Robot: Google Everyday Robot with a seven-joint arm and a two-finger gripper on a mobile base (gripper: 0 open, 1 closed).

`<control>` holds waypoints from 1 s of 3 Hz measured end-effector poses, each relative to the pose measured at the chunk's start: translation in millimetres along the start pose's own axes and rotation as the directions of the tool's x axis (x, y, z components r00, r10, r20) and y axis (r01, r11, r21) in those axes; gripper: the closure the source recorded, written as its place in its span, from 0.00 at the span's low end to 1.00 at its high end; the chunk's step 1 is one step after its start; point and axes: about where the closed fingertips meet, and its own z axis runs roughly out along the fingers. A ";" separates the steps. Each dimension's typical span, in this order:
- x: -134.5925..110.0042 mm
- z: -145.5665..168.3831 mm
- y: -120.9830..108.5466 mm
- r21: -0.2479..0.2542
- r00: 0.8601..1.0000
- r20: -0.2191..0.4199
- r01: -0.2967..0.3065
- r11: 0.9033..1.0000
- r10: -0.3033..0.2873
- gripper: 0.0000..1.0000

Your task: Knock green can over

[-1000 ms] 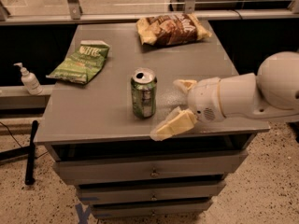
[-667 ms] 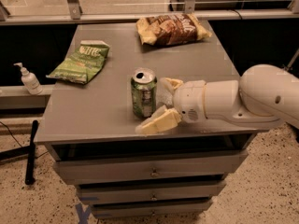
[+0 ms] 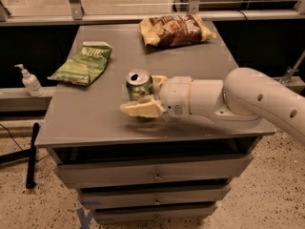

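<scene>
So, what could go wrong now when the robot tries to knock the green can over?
1. The green can stands upright between the open fingers of the gripper, so it may slide along with them instead of tipping.
2. The can is not far from the front edge of the table. Once it is down, it could roll off to the floor.

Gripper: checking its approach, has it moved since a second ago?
Yes: the gripper has moved left along the table, closing on the green can, its open fingers now straddling it.
</scene>
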 end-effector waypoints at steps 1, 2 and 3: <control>-7.0 1.3 -11.4 -0.001 0.999 0.001 0.035 0.999 -0.035 0.61; -13.7 -6.4 -28.6 -0.018 0.994 -0.052 0.091 0.996 -0.092 0.83; -15.9 -18.7 -51.2 -0.085 0.967 -0.183 0.164 0.983 -0.178 1.00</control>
